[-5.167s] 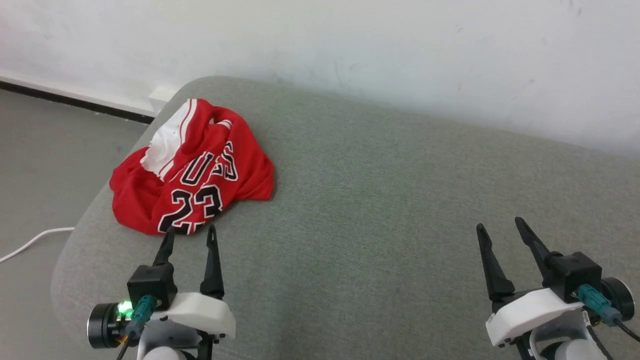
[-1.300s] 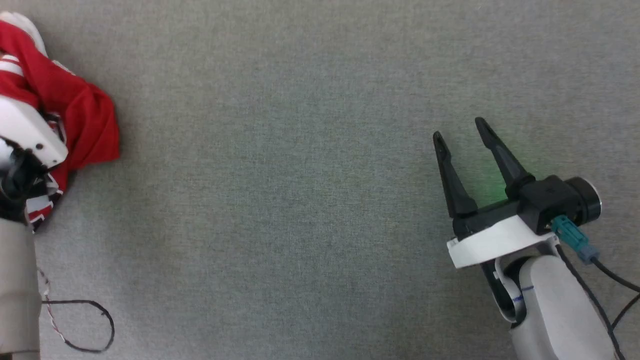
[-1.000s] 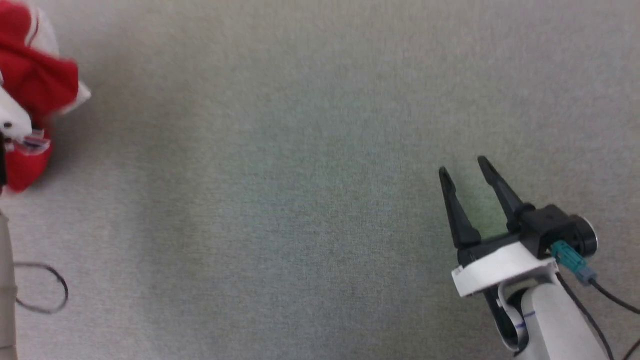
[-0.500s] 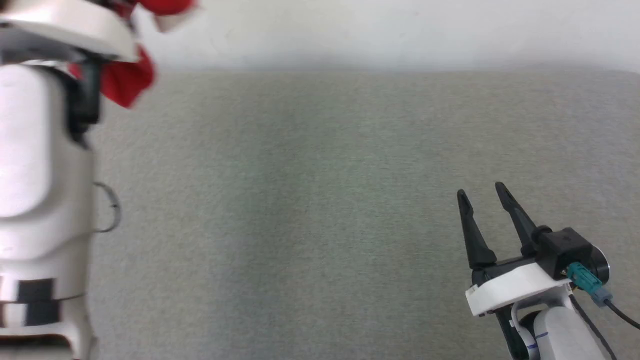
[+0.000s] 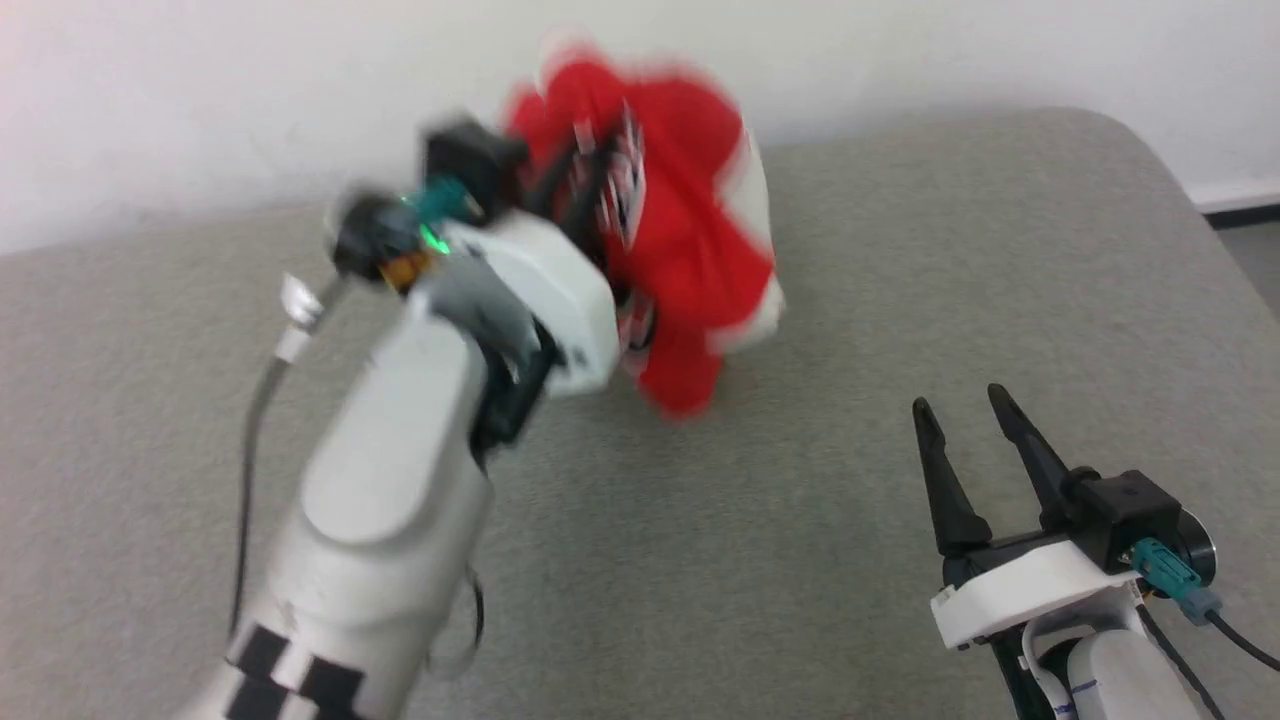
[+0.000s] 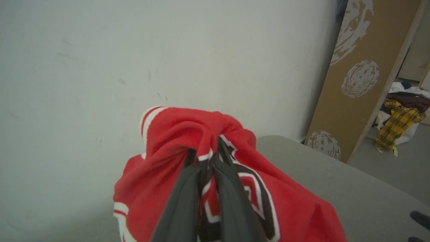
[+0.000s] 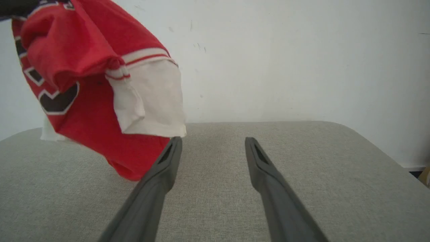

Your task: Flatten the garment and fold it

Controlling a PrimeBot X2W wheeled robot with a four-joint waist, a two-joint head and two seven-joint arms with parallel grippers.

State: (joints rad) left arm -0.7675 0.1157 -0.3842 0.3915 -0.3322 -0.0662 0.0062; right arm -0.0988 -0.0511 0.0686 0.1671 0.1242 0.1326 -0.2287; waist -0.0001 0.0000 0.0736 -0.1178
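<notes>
The garment (image 5: pixel 680 230), a red shirt with white sleeves and black lettering, hangs bunched and motion-blurred above the grey cushion (image 5: pixel 850 330). My left gripper (image 5: pixel 580 190) is shut on it; in the left wrist view its two fingers (image 6: pixel 208 181) pinch a fold of the garment (image 6: pixel 181 134). Low at the right, my right gripper (image 5: pixel 965 410) stands open and empty over the cushion. In the right wrist view the garment (image 7: pixel 84 84) dangles at the upper left, its white sleeve (image 7: pixel 151 97) just above my right gripper's (image 7: pixel 213 139) left fingertip.
A white wall (image 5: pixel 250 100) backs the cushion. The cushion's rounded right corner (image 5: pixel 1150 170) drops to floor with a dark baseboard (image 5: pixel 1240 215). In the left wrist view a brown patterned board (image 6: pixel 356 77) leans on the wall, and clothes (image 6: pixel 399 117) are piled beyond it.
The head camera has swung, so the whole picture has shifted. My left arm has lifted the garment off the cushion and carried it up toward the middle. The right gripper stays open and has moved sideways.
</notes>
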